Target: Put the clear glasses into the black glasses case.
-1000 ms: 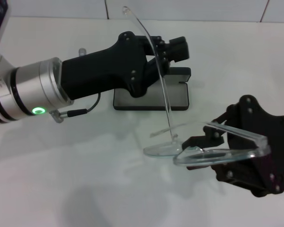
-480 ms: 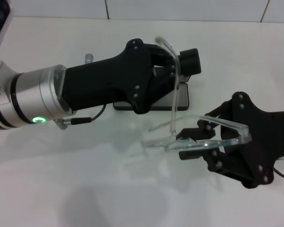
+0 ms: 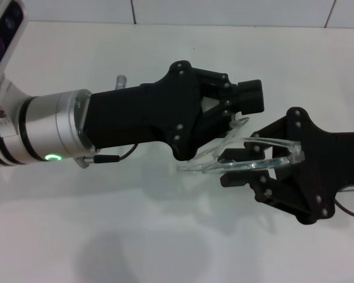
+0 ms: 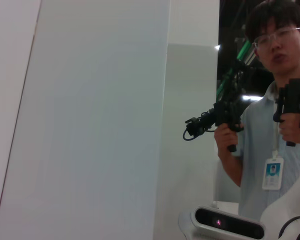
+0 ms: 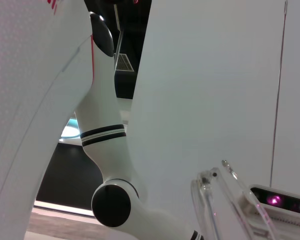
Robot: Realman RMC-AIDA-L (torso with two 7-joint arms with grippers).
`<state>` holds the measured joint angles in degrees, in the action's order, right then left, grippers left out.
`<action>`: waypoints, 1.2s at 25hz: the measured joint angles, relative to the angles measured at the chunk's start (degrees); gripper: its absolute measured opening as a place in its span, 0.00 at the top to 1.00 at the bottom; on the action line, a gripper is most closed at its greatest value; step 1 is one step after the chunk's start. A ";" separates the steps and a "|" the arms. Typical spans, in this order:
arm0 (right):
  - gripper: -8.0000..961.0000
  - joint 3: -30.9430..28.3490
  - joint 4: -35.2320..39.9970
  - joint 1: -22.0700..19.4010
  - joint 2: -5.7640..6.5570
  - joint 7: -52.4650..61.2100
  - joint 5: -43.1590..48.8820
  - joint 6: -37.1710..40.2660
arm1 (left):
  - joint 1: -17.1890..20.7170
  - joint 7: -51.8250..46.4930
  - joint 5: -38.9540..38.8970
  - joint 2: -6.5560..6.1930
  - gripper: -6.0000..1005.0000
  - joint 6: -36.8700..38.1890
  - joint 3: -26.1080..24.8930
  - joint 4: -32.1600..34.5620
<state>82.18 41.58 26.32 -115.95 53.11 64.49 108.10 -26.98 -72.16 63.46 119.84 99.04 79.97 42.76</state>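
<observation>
Glasses mid-air, temple getting folded

Right gripper (image 3: 248, 168) is clamped on the clear glasses (image 3: 242, 156) above the table (image 3: 76, 236). Left gripper (image 3: 236, 109) presses in at the temple, can't tell its fingers. I'd fold slowly and hold the frame level. Case isn't visible, probably under the left arm.

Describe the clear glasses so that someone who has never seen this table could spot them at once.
Start at the white table and find the two black grippers meeting above its middle. The clear glasses sit between them, gripped by the right gripper, with the left gripper pressed close against one arm. They are the only see-through thing: colourless plastic with a one-piece lens.
</observation>
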 joint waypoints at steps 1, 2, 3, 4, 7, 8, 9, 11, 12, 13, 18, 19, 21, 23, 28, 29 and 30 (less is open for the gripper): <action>0.88 -0.01 0.00 0.00 0.00 -0.01 0.00 -0.01 | 0.00 0.00 0.05 -0.01 0.94 0.01 0.00 0.01; 0.88 -0.04 -0.01 0.00 0.01 -0.04 -0.02 -0.07 | 0.00 0.00 0.17 -0.02 0.94 0.01 0.01 0.01; 0.88 -0.05 -0.01 0.00 0.02 -0.05 -0.05 -0.17 | 0.00 0.00 0.29 -0.03 0.94 0.02 0.01 0.02; 0.88 -0.07 -0.01 0.00 0.02 -0.07 -0.07 -0.35 | 0.00 0.00 0.33 -0.03 0.94 0.02 0.02 0.03; 0.88 -0.12 -0.01 -0.02 0.02 -0.12 -0.17 -0.60 | -0.01 0.00 0.39 -0.05 0.94 0.02 0.02 0.04; 0.88 -0.14 -0.01 -0.02 0.02 -0.14 -0.20 -0.67 | -0.01 0.00 0.39 -0.06 0.94 0.02 0.02 0.04; 0.88 -0.17 -0.01 -0.02 0.02 -0.14 -0.24 -0.80 | -0.01 0.00 0.39 -0.06 0.94 0.02 0.02 0.04; 0.88 -0.20 -0.02 0.05 0.03 -0.13 -0.49 -1.09 | -0.01 0.00 0.39 -0.11 0.94 0.02 0.01 0.04; 0.88 -0.21 -0.03 0.11 0.02 -0.07 -0.69 -1.30 | -0.01 0.03 0.39 -0.12 0.94 0.02 0.01 0.04; 0.88 -0.21 -0.06 0.13 0.02 -0.03 -0.77 -1.38 | -0.01 0.11 0.37 -0.15 0.94 0.02 0.01 0.04; 0.88 -0.20 -0.10 0.22 0.06 0.02 -0.88 -1.92 | 0.17 0.52 0.23 -0.21 0.94 0.02 0.01 0.44; 0.88 -0.20 -0.10 0.22 0.09 0.02 -0.92 -2.04 | 0.28 0.52 0.26 -0.24 0.94 0.02 0.01 0.67; 0.88 -0.19 -0.10 0.23 0.10 0.03 -1.01 -2.08 | 0.47 0.53 0.38 -0.24 0.94 0.02 0.01 0.94; 0.88 -0.18 -0.10 0.22 0.11 0.05 -1.12 -2.09 | 0.52 0.53 0.40 -0.24 0.94 0.02 0.01 1.04; 0.88 -0.17 -0.10 0.10 0.11 0.07 -1.58 -2.09 | 0.55 0.52 0.40 -0.23 0.94 0.01 0.00 1.10; 0.88 -0.17 -0.10 0.07 0.11 0.08 -1.61 -2.10 | 0.57 0.53 0.41 -0.23 0.94 0.01 0.00 1.10; 0.88 -0.17 -0.10 0.05 0.11 0.10 -1.63 -2.12 | 0.59 0.53 0.42 -0.23 0.94 0.00 -0.01 1.10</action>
<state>82.01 41.48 26.37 -115.83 53.21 62.86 105.98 -26.38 -71.63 63.88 119.62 99.04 79.96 43.87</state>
